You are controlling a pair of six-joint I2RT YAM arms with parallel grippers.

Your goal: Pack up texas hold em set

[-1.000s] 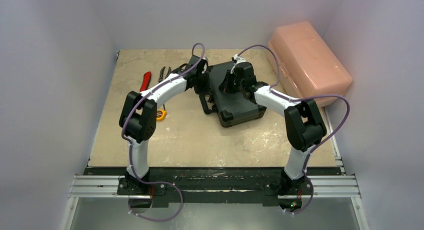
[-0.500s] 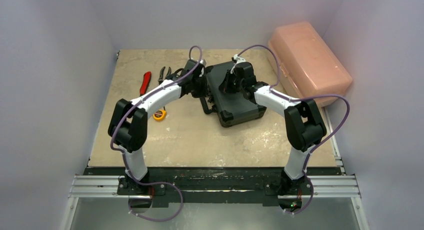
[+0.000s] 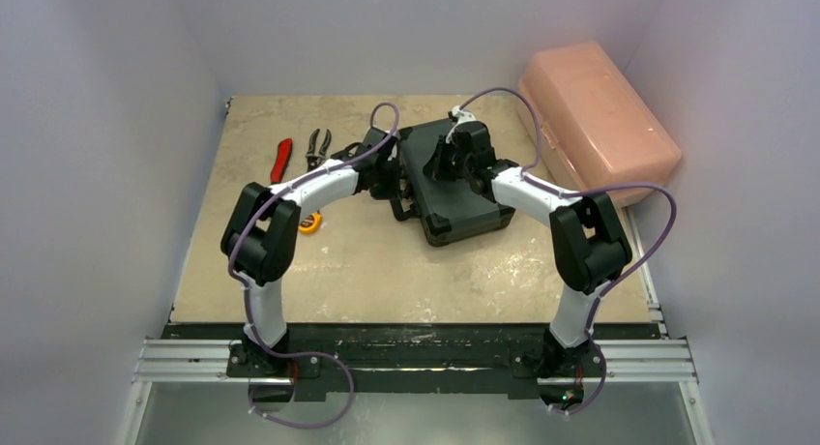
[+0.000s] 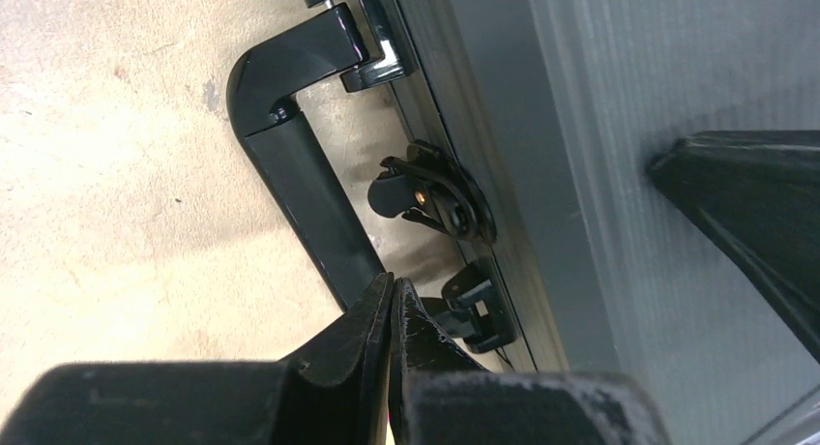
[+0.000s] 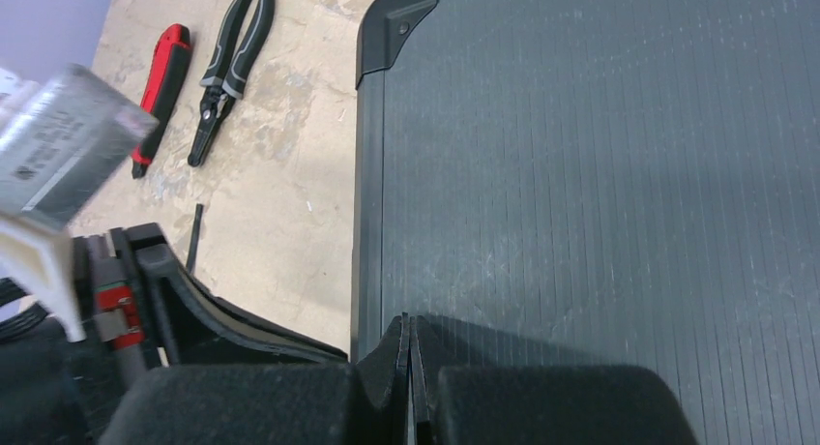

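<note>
Mottled beige stone-look counter (image 3: 387, 271) carries the closed black briefcase (image 3: 459, 213) near its middle: ribbed hard-plastic lid, rounded moulded corners, a curved bar handle (image 4: 290, 174) and a small glossy latch (image 4: 430, 195) on its left-facing edge. Left tool (image 4: 390, 310) has its pointed black fingers pressed together on nothing, tips just beside the handle and latch; right tool (image 5: 408, 343) is likewise pinched together and empty, over the ribbed lid. Smooth pink plastic box (image 3: 600, 116) sits far right, grey-handled pliers (image 5: 227, 68) left of the case.
</note>
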